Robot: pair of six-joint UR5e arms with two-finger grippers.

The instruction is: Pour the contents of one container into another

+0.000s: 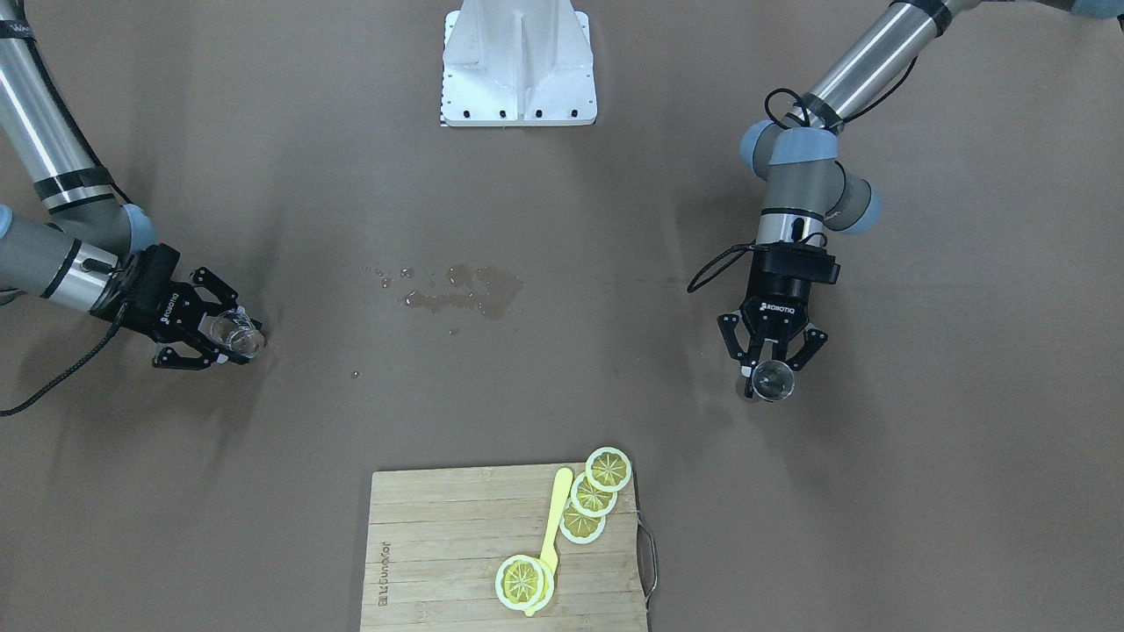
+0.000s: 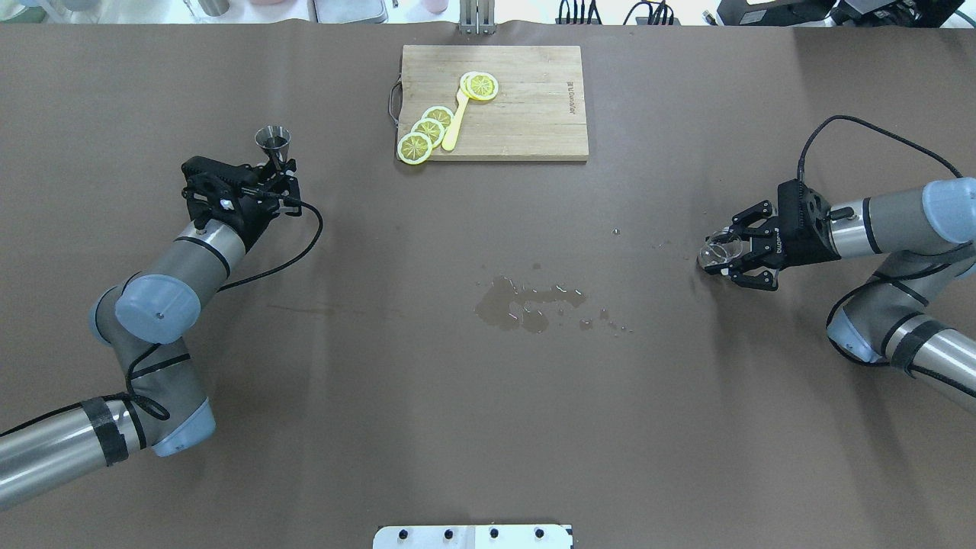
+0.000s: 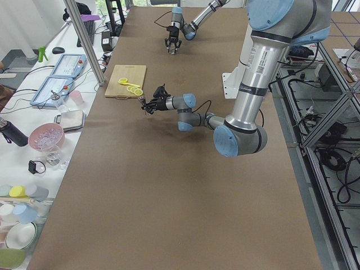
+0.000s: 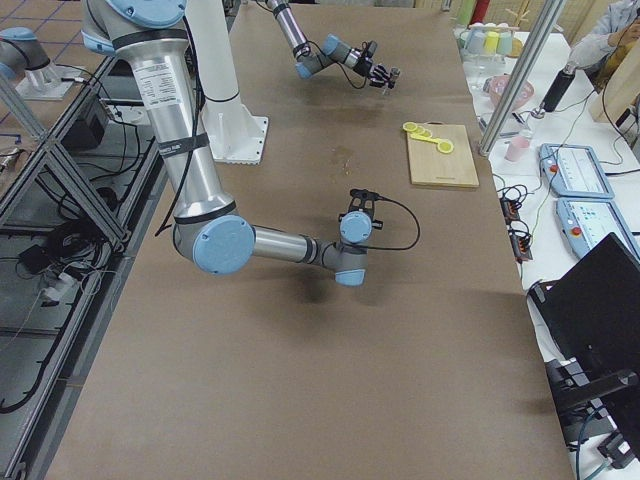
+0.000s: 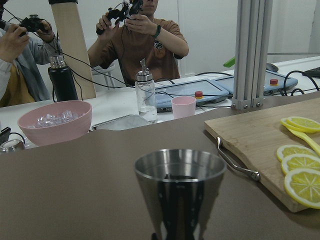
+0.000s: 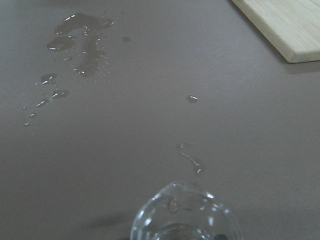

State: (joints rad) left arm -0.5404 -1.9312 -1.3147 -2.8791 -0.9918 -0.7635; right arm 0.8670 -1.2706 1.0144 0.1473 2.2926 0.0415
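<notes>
The steel jigger [image 2: 273, 143] is held upright at the table's left, close to the cutting board's corner. My left gripper [image 2: 279, 172] is shut on the jigger's narrow waist. The left wrist view shows the jigger [image 5: 180, 197] close up, with its dark cup facing up. Far to the right, my right gripper [image 2: 721, 259] is shut on the clear glass beaker [image 2: 715, 252], low over the table and reaching in at a slant. From the front, the beaker [image 1: 237, 333] looks upright, its mouth toward the wrist. Its rim [image 6: 185, 215] fills the right wrist view's bottom edge.
A puddle of spilled liquid [image 2: 524, 305] with scattered drops lies mid-table between the arms. A wooden cutting board [image 2: 534, 114] at the far edge carries lemon slices [image 2: 427, 131] and a yellow utensil [image 2: 454, 122]. The white robot base [image 1: 518, 66] sits at the near edge.
</notes>
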